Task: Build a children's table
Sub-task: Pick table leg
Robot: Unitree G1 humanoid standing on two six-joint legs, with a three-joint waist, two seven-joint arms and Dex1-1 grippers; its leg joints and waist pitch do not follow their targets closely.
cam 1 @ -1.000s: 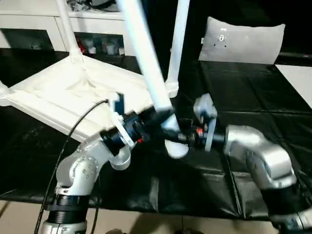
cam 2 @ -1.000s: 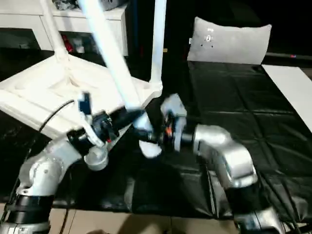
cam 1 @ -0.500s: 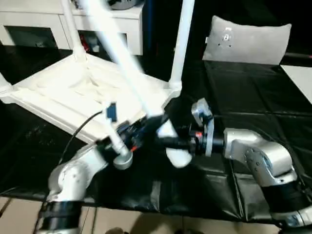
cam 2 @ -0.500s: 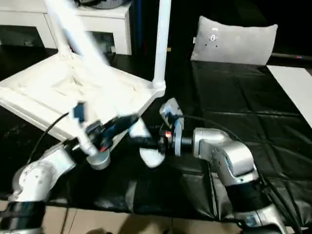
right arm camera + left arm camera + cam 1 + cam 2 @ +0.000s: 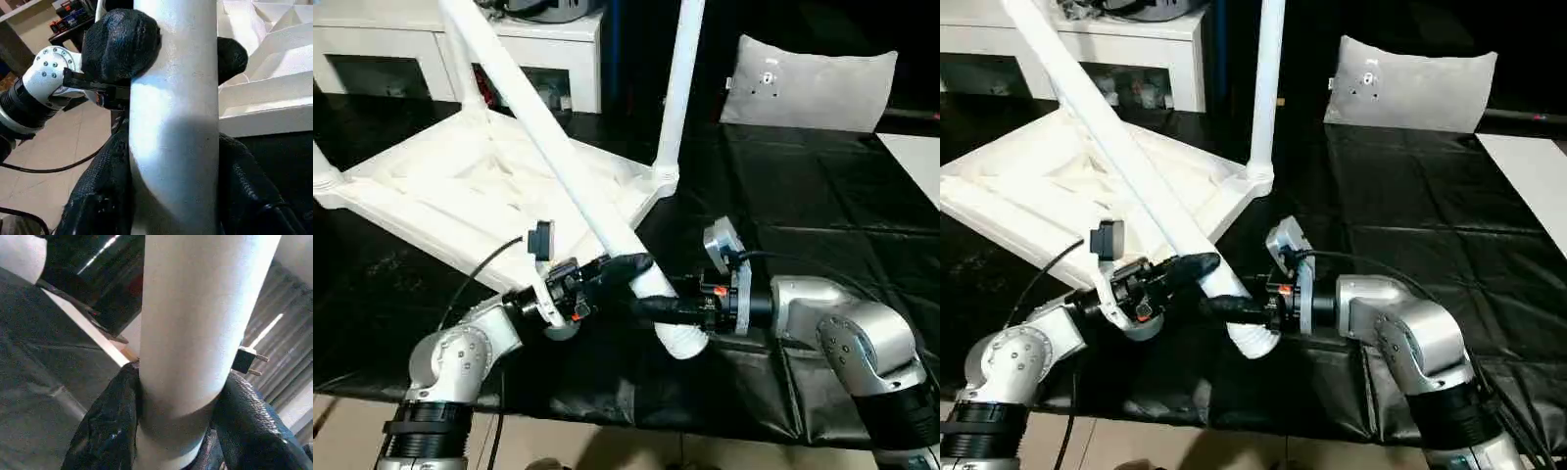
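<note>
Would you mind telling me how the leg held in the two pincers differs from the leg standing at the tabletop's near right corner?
The held leg leans steeply across the upturned tabletop; the corner leg stands upright. The held leg's thick end hangs free over the black mat, seated in no socket; the corner leg sits in its corner socket. The left pincer and right pincer clamp the held leg; nothing grips the corner leg. Both are white, round and long.

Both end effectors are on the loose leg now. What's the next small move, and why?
Probably swing the leg's thick end toward the near corner of the tabletop and stand it more upright. Both the left end effector and the right end effector clamp it near that end, which hangs over the black cover, off the top. The leg leans steeply, unlike the seated leg standing upright.
</note>
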